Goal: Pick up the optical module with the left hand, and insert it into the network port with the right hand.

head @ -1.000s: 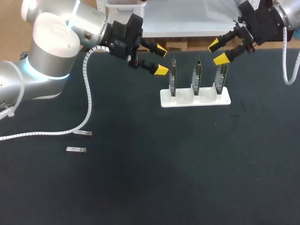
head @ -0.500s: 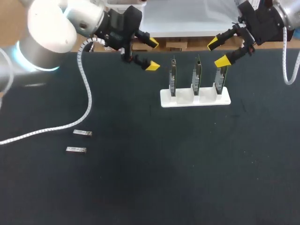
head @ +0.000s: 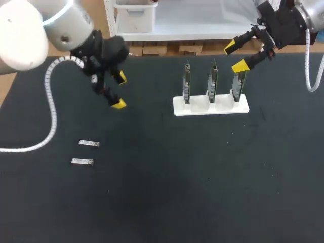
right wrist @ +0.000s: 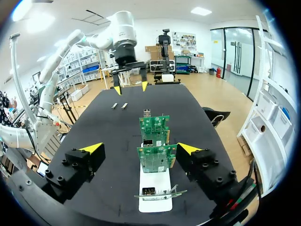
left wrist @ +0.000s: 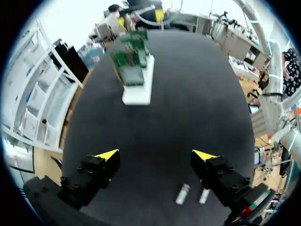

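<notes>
Silver modules lie left on the table; my left tool hangs nearby, apart; my right tool, apart, by the boards.

**Setting:** robotics and electronics test lab, bench station.

**Evidence:**
- One wide surface covered edge to edge in dark matte material.
- A white holder near the far edge, carrying three green circuit boards that stand upright in a row.
- Two small metal optical modules lying loose, one just beside the other, toward the surface's left edge.
- Two silver-grey industrial robot arms, the left arm and the right arm, coming in over the far corners.
- A white spiral-wrapped cable trailing from the left arm across the surface's left edge.
</notes>
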Controlling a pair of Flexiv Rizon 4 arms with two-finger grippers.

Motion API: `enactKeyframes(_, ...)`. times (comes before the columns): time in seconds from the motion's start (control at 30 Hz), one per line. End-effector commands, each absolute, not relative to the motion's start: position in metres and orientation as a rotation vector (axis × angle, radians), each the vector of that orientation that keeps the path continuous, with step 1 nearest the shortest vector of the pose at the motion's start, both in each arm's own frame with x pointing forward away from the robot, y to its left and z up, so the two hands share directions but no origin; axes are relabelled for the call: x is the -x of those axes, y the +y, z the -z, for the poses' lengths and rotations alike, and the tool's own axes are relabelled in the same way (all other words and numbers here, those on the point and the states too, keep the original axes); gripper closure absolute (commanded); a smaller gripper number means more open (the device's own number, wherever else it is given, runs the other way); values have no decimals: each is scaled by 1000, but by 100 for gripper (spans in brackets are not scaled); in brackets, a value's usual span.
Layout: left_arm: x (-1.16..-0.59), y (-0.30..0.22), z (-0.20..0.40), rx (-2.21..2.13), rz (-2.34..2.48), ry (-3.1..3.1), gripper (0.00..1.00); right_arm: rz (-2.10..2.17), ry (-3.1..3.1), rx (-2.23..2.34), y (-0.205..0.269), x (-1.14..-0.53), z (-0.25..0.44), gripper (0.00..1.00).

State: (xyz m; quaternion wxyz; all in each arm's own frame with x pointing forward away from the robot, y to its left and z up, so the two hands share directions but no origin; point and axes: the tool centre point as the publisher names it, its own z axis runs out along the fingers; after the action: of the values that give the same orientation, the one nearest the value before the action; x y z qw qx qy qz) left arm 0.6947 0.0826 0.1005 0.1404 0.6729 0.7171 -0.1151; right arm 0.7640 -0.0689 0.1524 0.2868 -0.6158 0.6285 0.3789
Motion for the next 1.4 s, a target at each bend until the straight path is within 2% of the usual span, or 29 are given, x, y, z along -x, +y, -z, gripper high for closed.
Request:
enactKeyframes(0.03,-674,98,-99,-2048,227,2161,0,-1010,1680,1644,-69,-763,-152,0)
enactKeyframes(0.2,-672,114,-93,-2017,314,2138,0,-1010,1680,1644,-69,-763,-152,0)
enactKeyframes(1.07,-672,114,-93,-2017,314,2138,0,-1010,1680,1644,-69,-763,-152,0)
enactKeyframes(1.4,-664,103,-85,-2106,-15,1973,0,-1010,1680,1644,-69,-763,-152,0)
